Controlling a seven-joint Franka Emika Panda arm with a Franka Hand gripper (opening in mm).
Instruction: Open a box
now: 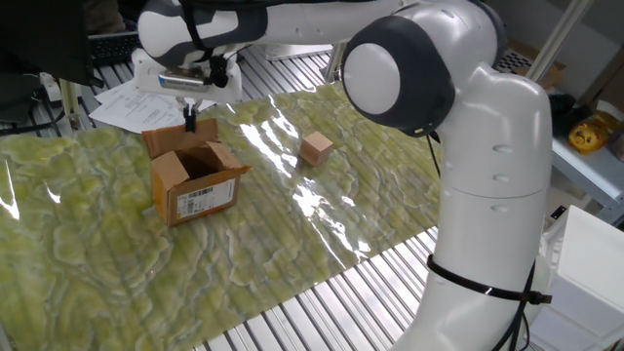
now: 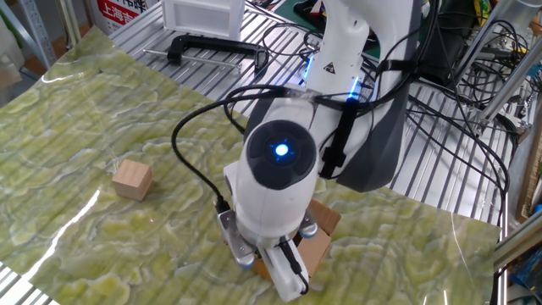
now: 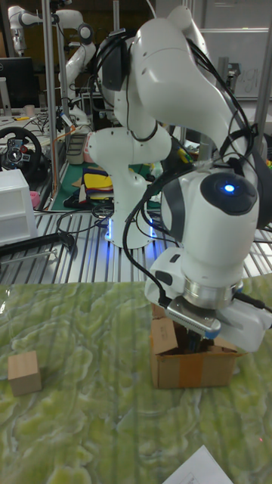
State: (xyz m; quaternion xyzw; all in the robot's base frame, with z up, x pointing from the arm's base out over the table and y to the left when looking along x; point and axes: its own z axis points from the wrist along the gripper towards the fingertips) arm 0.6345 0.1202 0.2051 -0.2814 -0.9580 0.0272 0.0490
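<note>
The box (image 1: pixel 195 183) is a brown carton with a white barcode label, standing on the green mat with its top flaps spread. My gripper (image 1: pixel 189 127) hangs over its far edge, fingers together and pressing against the inside of the rear flap (image 1: pixel 164 142), which stands raised and tilted back. In the other fixed view my wrist covers most of the box (image 2: pixel 325 220) and hides the fingers. In the tall fixed view the box (image 3: pixel 193 368) shows below the hand, and the fingers reach down behind its top edge.
A small tan cube (image 1: pixel 315 148) (image 2: pixel 133 180) (image 3: pixel 24 373) lies on the mat apart from the box. Papers (image 1: pixel 132 107) lie on the slatted table behind the box. A black clamp (image 2: pixel 212 47) and a white tray (image 2: pixel 203 17) sit beyond the mat.
</note>
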